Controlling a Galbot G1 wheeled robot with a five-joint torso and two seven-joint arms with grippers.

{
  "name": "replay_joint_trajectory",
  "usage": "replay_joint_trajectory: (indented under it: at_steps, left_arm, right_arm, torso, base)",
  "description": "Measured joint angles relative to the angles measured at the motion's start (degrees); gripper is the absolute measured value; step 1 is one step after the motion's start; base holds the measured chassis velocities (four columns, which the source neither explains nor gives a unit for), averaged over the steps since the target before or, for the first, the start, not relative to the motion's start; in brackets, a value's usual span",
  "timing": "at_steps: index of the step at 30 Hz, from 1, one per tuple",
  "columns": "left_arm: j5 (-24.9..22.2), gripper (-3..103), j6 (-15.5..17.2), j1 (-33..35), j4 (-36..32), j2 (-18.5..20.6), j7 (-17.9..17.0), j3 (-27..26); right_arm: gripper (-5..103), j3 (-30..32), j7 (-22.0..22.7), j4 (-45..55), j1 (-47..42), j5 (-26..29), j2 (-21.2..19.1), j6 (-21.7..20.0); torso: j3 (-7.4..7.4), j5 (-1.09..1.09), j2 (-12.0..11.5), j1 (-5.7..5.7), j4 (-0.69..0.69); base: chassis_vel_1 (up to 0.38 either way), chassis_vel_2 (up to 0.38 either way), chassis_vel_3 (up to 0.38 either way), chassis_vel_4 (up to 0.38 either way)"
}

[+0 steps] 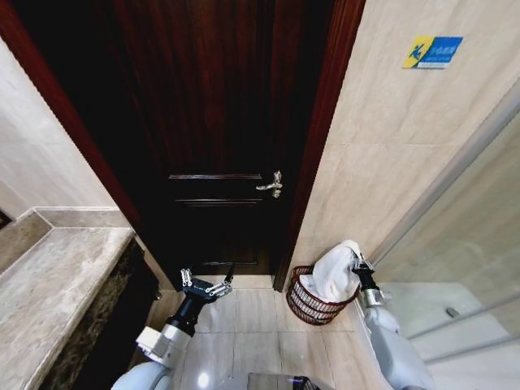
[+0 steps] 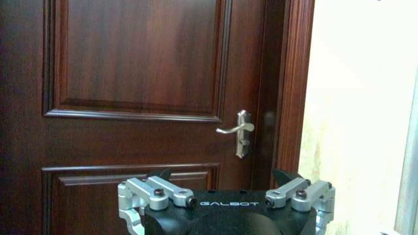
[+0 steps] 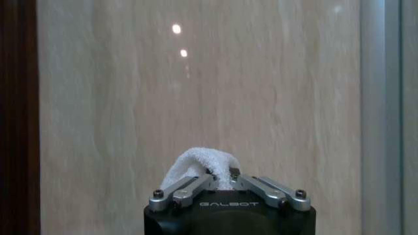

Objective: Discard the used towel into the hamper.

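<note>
My left end effector [image 1: 206,284] hung low over the pale tiled floor [image 1: 252,325] on the left, fingers spread wide and holding nothing, pointed at the dark wooden door [image 2: 137,73] with its silver lever handle [image 2: 240,129]. It was idle. To the right, my right end effector [image 1: 362,268] was pinched shut on a fold of the white terry towel [image 1: 335,272], which draped down into the small round reddish-brown open-weave hamper [image 1: 313,309] standing on the floor in the corner between the door frame and the beige tiled wall [image 1: 382,146]. Much of the cloth seemed already inside, though a hump rose above the rim.

The risk I judged: if I let go with the bulk piled toward the near-right edge, the towel could slide over the rim onto the floor, or a loop of terry could snag a finger and drag out again.

The hamper's inside was hidden by the towel, so I could not tell how deep the cloth reached.
</note>
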Motion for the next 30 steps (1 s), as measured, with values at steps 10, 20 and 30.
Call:
replay_joint_trajectory:
  at_steps: [10, 20, 30]
  left_arm:
    - [0.0, 100, 0.0, 0.0, 0.0, 0.0, 0.0, 0.0]
    - [0.0, 100, 0.0, 0.0, 0.0, 0.0, 0.0, 0.0]
    - [0.0, 100, 0.0, 0.0, 0.0, 0.0, 0.0, 0.0]
  right_arm:
    - [3, 0.0, 0.4, -4.3, 1.4, -3.6, 0.5, -1.3]
    - [3, 0.3, 0.0, -3.9, 0.0, -9.2, 2.0, -2.8]
    - [3, 0.3, -0.2, -4.9, -0.5, -9.2, 1.7, -3.3]
  torso:
    - [-0.01, -0.02, 0.0, -0.03, 0.0]
    - [-0.01, -0.01, 0.0, -0.03, 0.0]
    - [-0.01, -0.01, 0.0, -0.02, 0.0]
  base:
    - [0.0, 0.0, 0.0, 0.0]
    - [0.0, 0.0, 0.0, 0.0]
    - [-0.045, 0.056, 0.054, -0.055]
